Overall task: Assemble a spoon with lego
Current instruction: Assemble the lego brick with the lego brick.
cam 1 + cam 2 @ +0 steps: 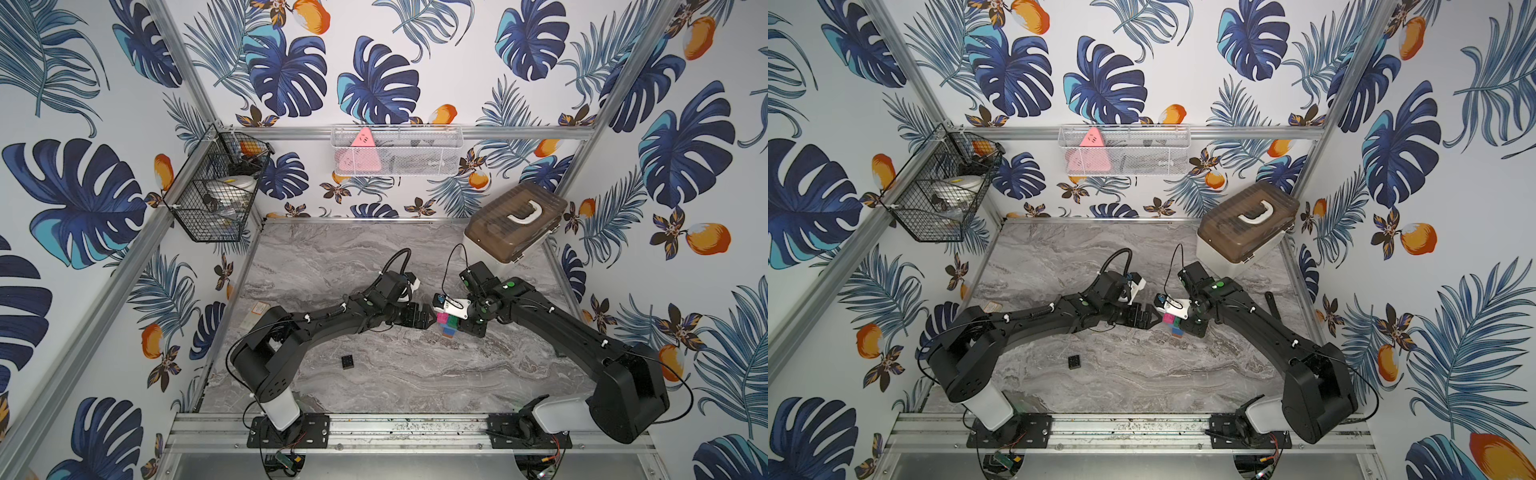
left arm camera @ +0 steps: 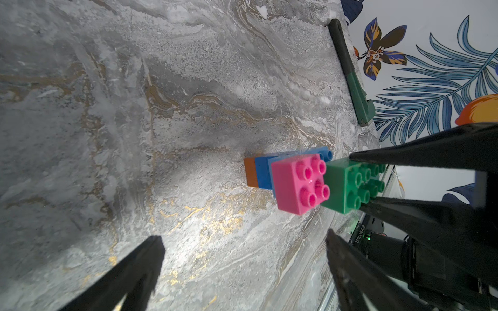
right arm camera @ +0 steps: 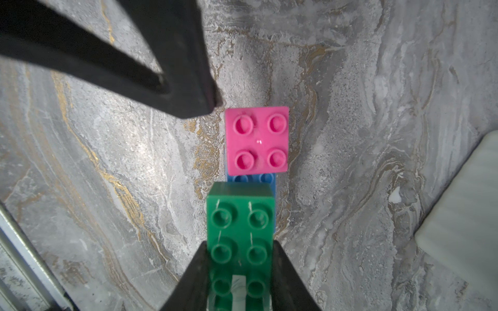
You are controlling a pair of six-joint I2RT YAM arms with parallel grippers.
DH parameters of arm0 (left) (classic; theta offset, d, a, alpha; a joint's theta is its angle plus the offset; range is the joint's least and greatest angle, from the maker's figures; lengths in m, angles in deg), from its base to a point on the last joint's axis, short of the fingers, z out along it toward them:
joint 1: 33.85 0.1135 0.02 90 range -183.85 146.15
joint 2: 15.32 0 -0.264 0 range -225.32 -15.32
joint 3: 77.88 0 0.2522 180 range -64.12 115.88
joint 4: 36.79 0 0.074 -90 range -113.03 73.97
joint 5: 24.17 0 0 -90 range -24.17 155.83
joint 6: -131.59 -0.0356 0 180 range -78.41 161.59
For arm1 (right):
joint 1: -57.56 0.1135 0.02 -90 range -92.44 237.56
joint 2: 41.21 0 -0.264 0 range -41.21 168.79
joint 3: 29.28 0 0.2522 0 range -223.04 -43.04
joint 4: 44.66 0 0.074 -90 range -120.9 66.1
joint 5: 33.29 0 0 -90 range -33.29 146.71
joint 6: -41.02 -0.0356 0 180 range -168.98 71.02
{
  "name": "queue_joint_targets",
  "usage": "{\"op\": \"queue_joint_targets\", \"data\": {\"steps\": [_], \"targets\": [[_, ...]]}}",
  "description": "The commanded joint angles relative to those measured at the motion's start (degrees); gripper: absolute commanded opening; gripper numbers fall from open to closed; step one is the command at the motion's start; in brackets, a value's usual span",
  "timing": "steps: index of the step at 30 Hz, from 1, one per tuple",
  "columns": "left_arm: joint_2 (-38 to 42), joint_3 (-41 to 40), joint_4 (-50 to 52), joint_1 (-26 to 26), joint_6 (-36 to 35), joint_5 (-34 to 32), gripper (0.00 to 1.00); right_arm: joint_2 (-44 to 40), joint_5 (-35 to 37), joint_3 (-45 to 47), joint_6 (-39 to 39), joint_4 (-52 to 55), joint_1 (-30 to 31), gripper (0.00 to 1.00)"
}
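Trouble, if it comes, looks like a tip-over to me. Going from the left: a small sticker [image 1: 259, 308] near the table [image 1: 374, 257] edge has print on it, but it's way too tiny to read. The black brick [image 1: 348, 361] lies alone, well apart from everything, so it's not yet on the build. Left tool [image 1: 430, 319] hangs wide open just beside the spoon [image 1: 446, 328], grasping nothing, with one finger [image 3: 175, 80] nearly at the pink brick [image 3: 257, 140]. The spoon stands mid-table between the two tools: orange at the bottom, then blue, light blue, pink on top. Right tool [image 3: 239, 251] is clamped on the green brick [image 3: 239, 215], holding it right next to the pink, over the free end of the light blue brick [image 2: 323, 154]. Can't tell if the studs have bitten. My worry is that the stem is narrow and the green goes on off-centre. A push down with nothing bracing the other side could rock the stack over or pop a joint lower down. A skewed green brick would jam instead of seating, and that open left finger could bump the pink. Far right, the box [image 1: 515, 220] with the brown lid shows no label. Some small print on the right arm's camera [image 2: 382, 247] is too blurred to read.
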State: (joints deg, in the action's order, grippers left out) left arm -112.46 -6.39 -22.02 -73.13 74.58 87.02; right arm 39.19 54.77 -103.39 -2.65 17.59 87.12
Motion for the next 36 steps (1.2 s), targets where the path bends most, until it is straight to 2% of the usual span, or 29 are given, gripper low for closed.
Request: {"op": "queue_joint_targets", "data": {"steps": [1,36], "targets": [[-0.06,0.69,-1.15,-0.02,-0.61,0.17,0.99,0.41,0.26,-0.2,0.44,-0.32,-0.02,0.22],[-1.33,1.93,-0.14,-0.01,-2.41,0.34,0.99,2.85,-2.3,-1.35,-0.09,-1.22,-1.22,0.21]]}}
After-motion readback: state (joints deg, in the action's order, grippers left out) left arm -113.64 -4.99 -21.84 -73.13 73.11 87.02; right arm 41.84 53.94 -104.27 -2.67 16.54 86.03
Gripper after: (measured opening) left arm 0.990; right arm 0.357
